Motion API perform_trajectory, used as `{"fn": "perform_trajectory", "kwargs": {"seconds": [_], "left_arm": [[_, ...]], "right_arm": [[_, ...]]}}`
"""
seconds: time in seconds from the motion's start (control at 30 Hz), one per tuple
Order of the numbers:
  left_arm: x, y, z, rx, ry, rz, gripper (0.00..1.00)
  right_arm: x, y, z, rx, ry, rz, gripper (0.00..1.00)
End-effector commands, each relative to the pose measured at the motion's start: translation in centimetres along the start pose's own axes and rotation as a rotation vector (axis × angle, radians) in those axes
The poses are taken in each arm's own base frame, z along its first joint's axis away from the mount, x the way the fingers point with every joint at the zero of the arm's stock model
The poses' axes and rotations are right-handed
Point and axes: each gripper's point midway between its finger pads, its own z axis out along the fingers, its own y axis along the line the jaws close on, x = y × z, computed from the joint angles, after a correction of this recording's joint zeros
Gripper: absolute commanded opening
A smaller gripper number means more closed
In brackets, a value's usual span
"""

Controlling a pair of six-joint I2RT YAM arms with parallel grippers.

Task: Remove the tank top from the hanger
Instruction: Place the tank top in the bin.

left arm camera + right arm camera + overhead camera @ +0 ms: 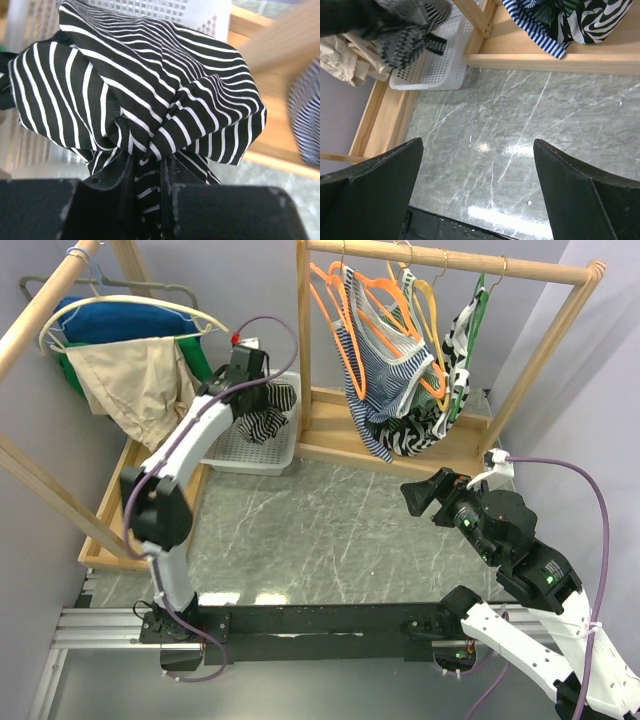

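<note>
My left gripper (262, 392) is shut on a black-and-white striped tank top (268, 410) and holds it bunched just above the white basket (225, 452). In the left wrist view the striped cloth (135, 95) fills the frame and is pinched between the fingers (172, 175). It also shows in the right wrist view (402, 37). My right gripper (420, 495) is open and empty over the marble table, its fingers (580, 195) wide apart. Orange hangers (345, 315) hang on the wooden rack at the back.
The wooden rack (450, 260) holds a blue-striped garment (385, 380) and a zebra-print one (462, 340). A second rack on the left carries a beige garment (140, 380) and a blue one (110, 320). The rack's wooden base (545, 60) borders the grey marble table (330, 530).
</note>
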Motion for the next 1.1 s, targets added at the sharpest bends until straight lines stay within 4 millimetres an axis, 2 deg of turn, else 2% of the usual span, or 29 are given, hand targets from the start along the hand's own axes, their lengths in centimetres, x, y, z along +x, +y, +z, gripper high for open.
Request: {"fn": "perform_trajectory", "kwargs": {"seconds": [0.0,0.07,0.13,0.17,0.3,0.37,0.47,0.5,0.57,0.63,0.73,0.77,0.8,0.83,0.87,0.9,0.93,1.0,1.03,1.07], "left_arm": [[-2.5,0.2,4.6,-0.008,-0.029,0.029,0.01],[-1.9,0.7,7.2,-0.032,-0.013,0.034,0.01],[-1.5,1.3,8.8,-0.041,0.000,0.033,0.01],[-0.6,1.6,10.1,-0.060,0.019,0.037,0.01],[1.3,1.3,12.2,-0.020,0.047,0.040,0.01],[2.7,0.7,12.5,0.029,0.076,0.044,0.01],[3.4,-0.5,12.6,0.108,0.086,0.059,0.02],[3.4,-0.9,12.6,0.133,0.086,0.065,0.10],[2.8,-1.7,12.1,0.174,0.079,0.072,0.12],[1.9,-2.6,11.6,0.227,0.044,0.072,0.20],[0.4,-3.2,10.1,0.264,-0.003,0.058,0.37],[-0.3,-3.3,9.4,0.264,-0.015,0.045,0.50],[-0.5,-3.1,9.1,0.252,-0.016,0.037,0.71],[-0.7,-3.1,8.8,0.250,-0.014,0.033,0.72],[-0.8,-2.9,8.0,0.243,-0.008,0.028,0.81],[-0.8,-2.4,7.7,0.214,-0.005,0.016,0.97],[-0.3,-2.1,7.4,0.207,0.013,0.007,0.98],[-0.9,-1.6,5.8,0.187,-0.009,-0.013,0.99],[-0.1,-1.3,5.5,0.182,0.005,-0.022,0.99],[-0.8,-1.3,3.9,0.192,-0.020,-0.043,0.97]], "right_arm": [[-0.7,0.8,0.1,-0.021,-0.014,0.003,0.99],[-0.8,0.7,0.1,-0.018,-0.017,0.004,0.99],[-0.8,0.8,-0.1,-0.022,-0.017,0.006,0.99],[-0.9,0.8,-0.2,-0.021,-0.020,0.007,0.99],[-1.2,0.6,-0.4,-0.014,-0.027,0.006,0.99],[-1.3,0.7,-0.4,-0.013,-0.028,0.006,0.99],[-1.6,1.0,-0.5,-0.023,-0.035,0.010,0.99],[-1.8,1.1,-0.5,-0.025,-0.039,0.012,0.99],[-2.2,1.4,-0.6,-0.032,-0.046,0.012,0.99],[-2.6,1.5,-0.7,-0.031,-0.053,0.011,0.99],[-2.9,1.8,-0.8,-0.034,-0.054,0.001,0.99],[-2.9,1.8,-0.7,-0.031,-0.051,-0.002,0.99],[-3.0,1.8,-0.8,-0.032,-0.054,-0.005,0.99],[-3.4,1.9,-0.9,-0.032,-0.061,-0.002,0.99],[-3.6,1.7,-0.8,-0.014,-0.069,-0.003,0.99],[-3.9,1.6,-0.9,-0.004,-0.078,0.004,0.99],[-4.7,1.8,-1.1,-0.003,-0.097,0.010,0.99],[-5.4,2.0,-0.8,0.008,-0.112,-0.015,0.99],[-6.6,2.4,-1.1,0.007,-0.137,-0.017,0.99],[-6.9,2.6,-0.6,0.022,-0.135,-0.030,0.99]]}}
